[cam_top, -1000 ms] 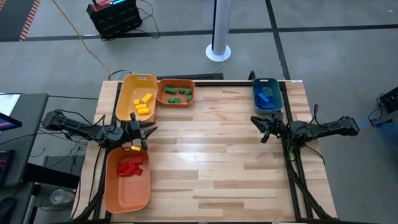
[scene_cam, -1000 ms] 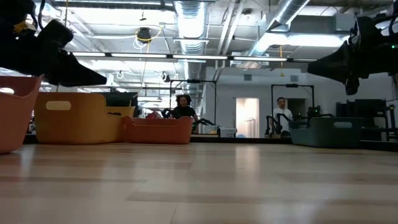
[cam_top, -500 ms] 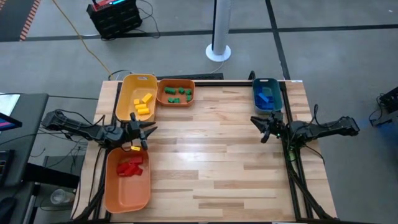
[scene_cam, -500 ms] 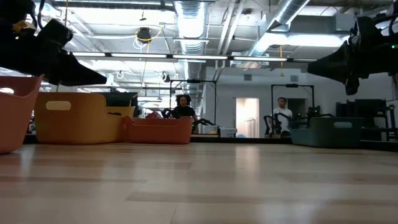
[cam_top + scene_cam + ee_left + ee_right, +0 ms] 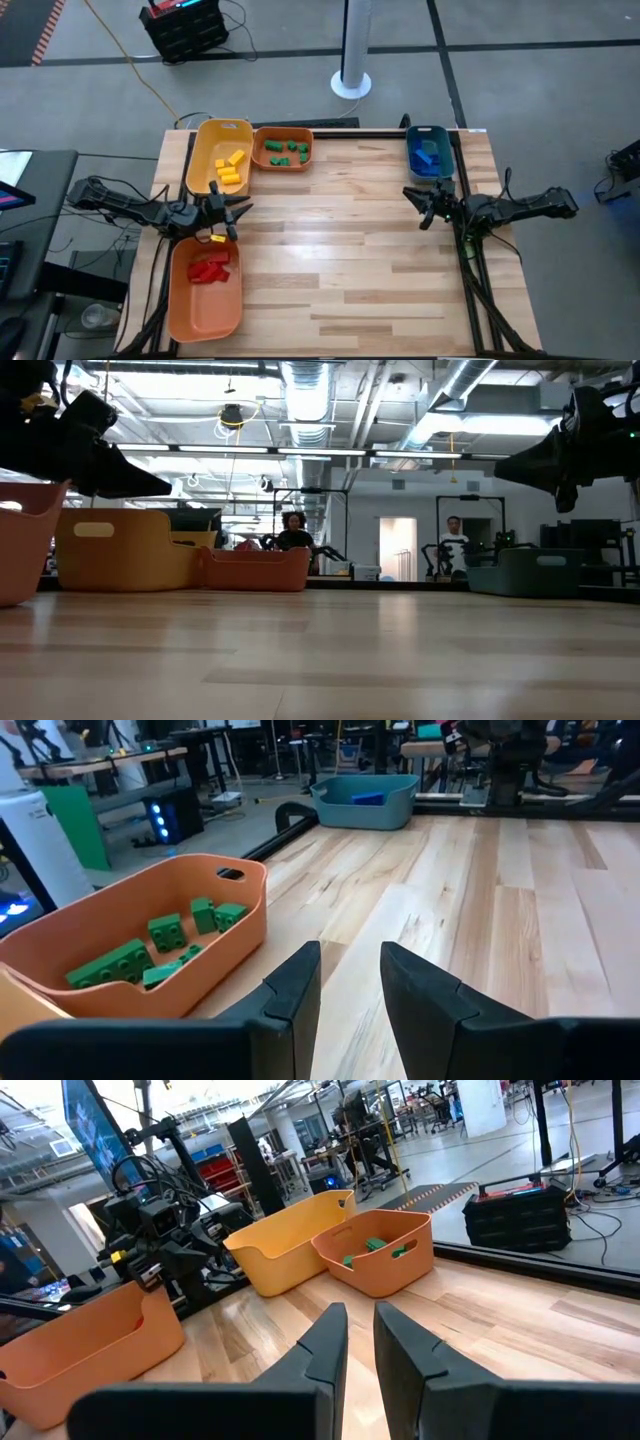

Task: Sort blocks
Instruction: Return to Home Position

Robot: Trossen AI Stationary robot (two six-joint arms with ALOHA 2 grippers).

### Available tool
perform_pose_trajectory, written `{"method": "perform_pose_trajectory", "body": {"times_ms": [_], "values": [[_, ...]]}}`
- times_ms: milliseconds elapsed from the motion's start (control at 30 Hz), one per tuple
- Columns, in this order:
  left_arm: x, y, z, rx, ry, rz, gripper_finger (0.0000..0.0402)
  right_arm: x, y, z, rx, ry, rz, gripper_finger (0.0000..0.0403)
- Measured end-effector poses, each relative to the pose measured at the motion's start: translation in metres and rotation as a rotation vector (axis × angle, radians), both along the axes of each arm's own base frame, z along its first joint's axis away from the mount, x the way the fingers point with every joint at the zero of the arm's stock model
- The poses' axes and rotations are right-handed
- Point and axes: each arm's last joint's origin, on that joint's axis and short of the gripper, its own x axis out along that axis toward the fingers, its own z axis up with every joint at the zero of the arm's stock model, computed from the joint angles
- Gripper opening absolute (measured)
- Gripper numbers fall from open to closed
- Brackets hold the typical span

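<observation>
Change: none; both arms hang unmoved.
Left gripper (image 5: 350, 955): fingers slightly apart, empty; green blocks (image 5: 165, 945) binned just beside it.
Right gripper (image 5: 360, 1315): likewise apart, empty; blue blocks (image 5: 428, 157) binned near it.
Meaning: every visible block sits binned; sorting looks finished.

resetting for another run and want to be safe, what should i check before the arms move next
1. No loose blocks on the table: ok, none show on the wood.
2. Colours sorted: ok, yellow blocks in the yellow bin, green blocks in the top orange bin, red blocks in the lower orange bin, blue blocks in the teal bin.
3. Left gripper empty: ok, fingers slightly apart, nothing between, at the table's left edge.
4. Right gripper empty: ok, same, near the teal bin.
5. People clear: ok, a person and a second person are far behind the table.
</observation>
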Motion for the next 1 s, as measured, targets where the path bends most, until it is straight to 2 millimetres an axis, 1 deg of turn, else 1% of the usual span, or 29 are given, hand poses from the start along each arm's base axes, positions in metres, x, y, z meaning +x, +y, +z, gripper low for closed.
{"method": "perform_pose_trajectory", "body": {"times_ms": [200,467,667,1000], "values": [[0.0000,0.0000,-0.0001,-0.030,-0.015,0.004,0.0100,0.0000,0.0000,-0.0001,0.000,0.000,0.000,0.0065],[0.0000,0.0000,-0.0001,0.002,0.002,0.000,0.0100,0.0000,0.0000,-0.0003,0.000,0.001,0.000,0.0065],[0.0000,0.0000,-0.0002,-0.032,-0.016,0.005,0.0100,0.0000,0.0000,-0.0003,0.000,0.001,0.000,0.0065],[0.0000,0.0000,-0.0001,0.000,0.000,0.000,0.0100,0.0000,0.0000,-0.0003,0.000,0.001,0.000,0.0065]]}}
